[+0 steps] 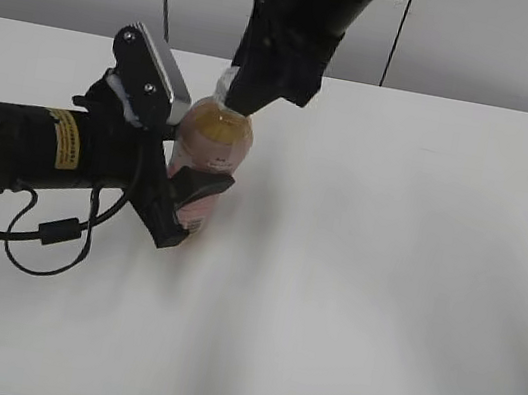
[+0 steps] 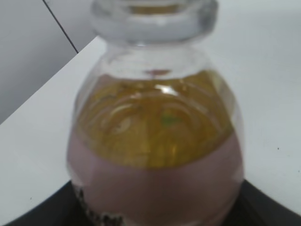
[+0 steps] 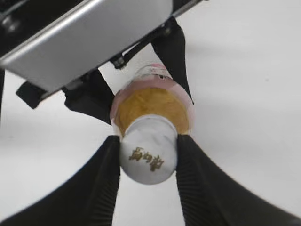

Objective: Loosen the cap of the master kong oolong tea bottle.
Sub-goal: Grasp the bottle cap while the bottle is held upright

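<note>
While left gripper clamps bottle, right gripper pinches cap.

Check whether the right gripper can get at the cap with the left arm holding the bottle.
Probably yes: the right gripper already has its fingers against both sides of the cap, while the left gripper clamps the bottle lower down, clear of the top.

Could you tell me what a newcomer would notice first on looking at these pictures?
Probably the tea bottle standing left of centre on the white table, caught between two black arms. The left hand clamps its pink-labelled body from the side, while the right hand comes from above with its fingers closed on the white cap. In the left wrist view, amber tea fills the middle of the frame.
</note>
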`<state>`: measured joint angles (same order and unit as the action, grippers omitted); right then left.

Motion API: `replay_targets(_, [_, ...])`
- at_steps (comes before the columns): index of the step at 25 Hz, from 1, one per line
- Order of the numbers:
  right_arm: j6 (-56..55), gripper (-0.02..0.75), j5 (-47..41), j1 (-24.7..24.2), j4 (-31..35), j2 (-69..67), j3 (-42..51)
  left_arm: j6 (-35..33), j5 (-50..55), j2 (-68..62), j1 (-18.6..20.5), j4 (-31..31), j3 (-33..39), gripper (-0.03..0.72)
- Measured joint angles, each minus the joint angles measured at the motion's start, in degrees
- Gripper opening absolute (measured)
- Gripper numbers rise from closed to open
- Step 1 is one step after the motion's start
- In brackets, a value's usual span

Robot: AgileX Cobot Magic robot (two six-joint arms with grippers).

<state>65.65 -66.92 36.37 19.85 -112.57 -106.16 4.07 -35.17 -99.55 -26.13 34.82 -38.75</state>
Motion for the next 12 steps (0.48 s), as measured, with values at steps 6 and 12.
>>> replay_targets(6, [17.5,0.279,0.9,0.0,-1.0,0.0,0.0,0.2,0.4,0.0,0.0,-0.4,0.0,0.407])
replay_targets(12, [28.4,0.279,2.1,0.0,-0.8,0.0,0.0,0.3,0.5,0.0,0.0,-1.1,0.0,0.407])
